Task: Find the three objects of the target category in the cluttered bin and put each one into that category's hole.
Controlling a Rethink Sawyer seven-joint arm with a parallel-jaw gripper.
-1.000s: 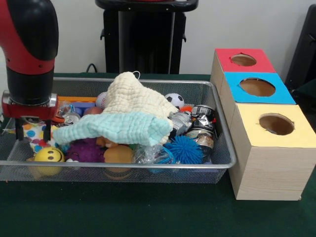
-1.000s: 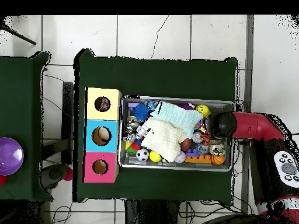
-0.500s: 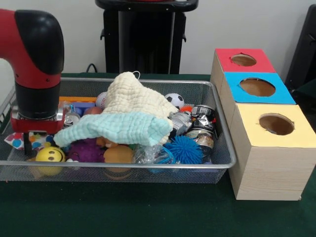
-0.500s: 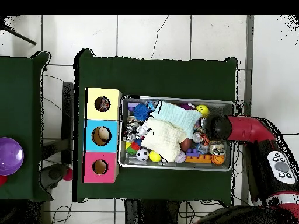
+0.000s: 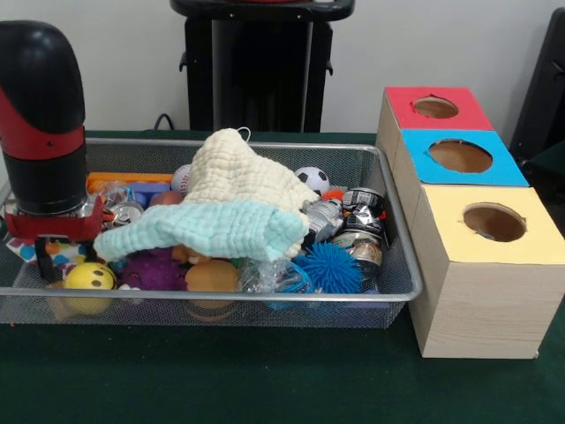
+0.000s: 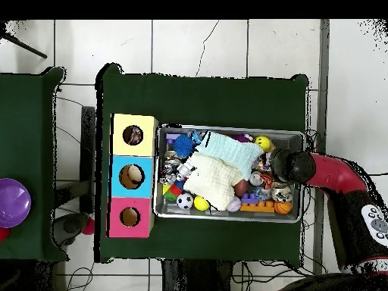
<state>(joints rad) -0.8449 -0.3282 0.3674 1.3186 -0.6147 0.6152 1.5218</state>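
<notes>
fingers low over polka-dot scrap in the bin corner (spread or pinching: cannot tell); could snag mesh or lose floppy cloth.

Polka-dot scrap mostly behind fingers

No text, labels, brands or nos. reading anywhere — crushed cans in the wire bin are showing print too blurred to make out, and box tops are showing plain colour only.
</notes>
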